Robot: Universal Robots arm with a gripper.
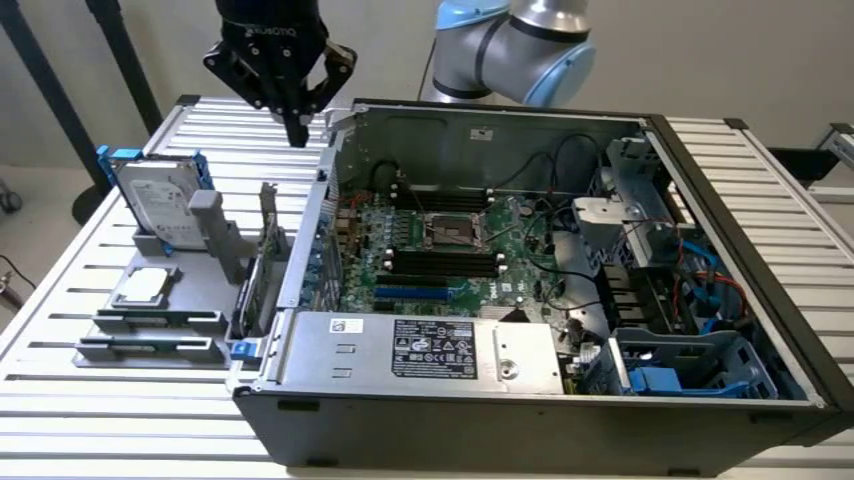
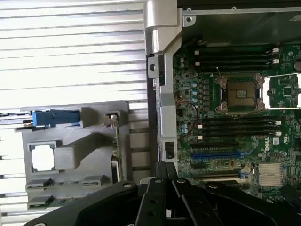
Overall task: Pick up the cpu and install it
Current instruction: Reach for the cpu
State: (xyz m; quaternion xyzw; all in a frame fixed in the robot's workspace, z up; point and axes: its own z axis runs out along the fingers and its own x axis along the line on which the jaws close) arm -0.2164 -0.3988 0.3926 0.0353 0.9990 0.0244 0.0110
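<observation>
The cpu (image 1: 144,286) is a small silvery square chip lying in a grey holder (image 1: 160,310) at the exterior view's left; the wrist view has the cpu (image 2: 42,157) in its recess too. My black gripper (image 1: 296,125) hangs shut and empty high above the slatted table, to the right of the holder and close to the case's left wall. In the wrist view its fingers (image 2: 164,181) meet together. The open socket (image 1: 451,234) sits in the middle of the green motherboard; the wrist view shows that socket (image 2: 240,94) at its upper right.
The open computer case (image 1: 534,400) takes up the middle and right of the table. A silver hard drive (image 1: 154,200) with blue rails stands upright behind the cpu. A power supply (image 1: 427,350) lies at the case's front. Case walls rise around the motherboard (image 1: 441,260).
</observation>
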